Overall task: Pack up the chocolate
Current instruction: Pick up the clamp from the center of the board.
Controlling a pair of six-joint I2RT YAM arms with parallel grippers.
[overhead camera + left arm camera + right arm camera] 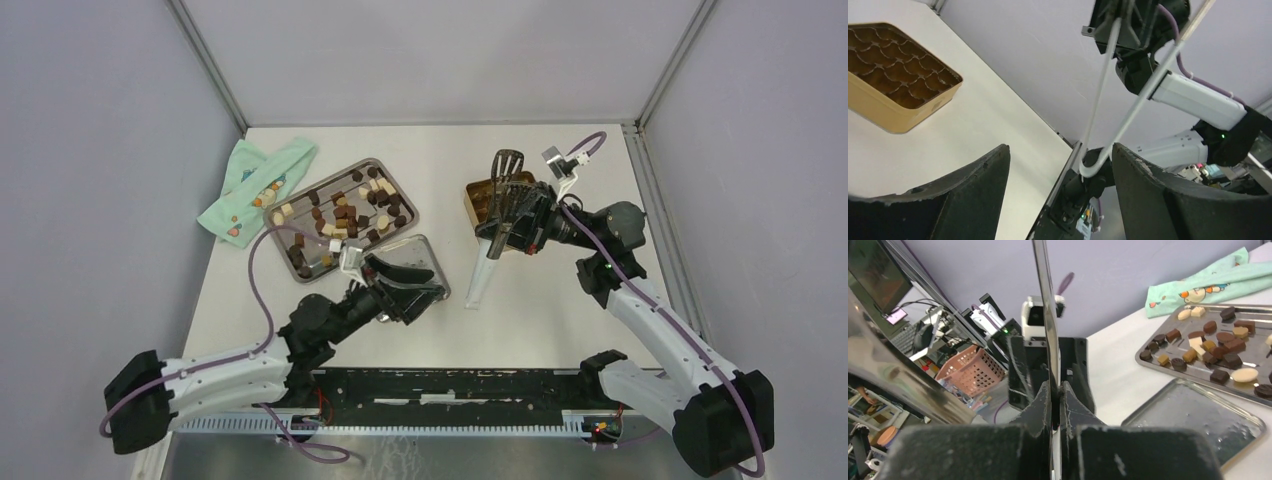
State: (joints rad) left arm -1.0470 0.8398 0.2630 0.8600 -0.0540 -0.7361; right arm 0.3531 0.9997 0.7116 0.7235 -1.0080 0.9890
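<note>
Chocolate (345,212) is all sitting loose on the steel tray (411,208) at the back left of the desk (560,320), next to the teal cloth (255,185). As far as I can see, not a single piece is in the gold tin (478,198) yet. The right claw (515,215) is clenched on the tongs (483,270) and holds them over the tin. The left claw (405,285) is released with nothing in it, hovering above the empty second tray (425,255). My worry is the grip. In the right wrist view the right claw (1057,390) looks pinched on just one thin leg of the tongs (1047,315), with the other leg splayed off to the side. If so, the tongs could swivel or slip once they touch a piece, and one claw alone can't squeeze them shut. The pieces are small and crowded too, so a sloppy poke could knock the neighbours around. The overhead view never shows that pinch, since the arm covers it. The left wrist view is the one that looks best into the tin (898,80), where the little moulded cups are all empty. It also shows the looped end of the tongs (1090,170) hanging beyond the left claw's (1060,150) spread jaws, not touched by either.
</note>
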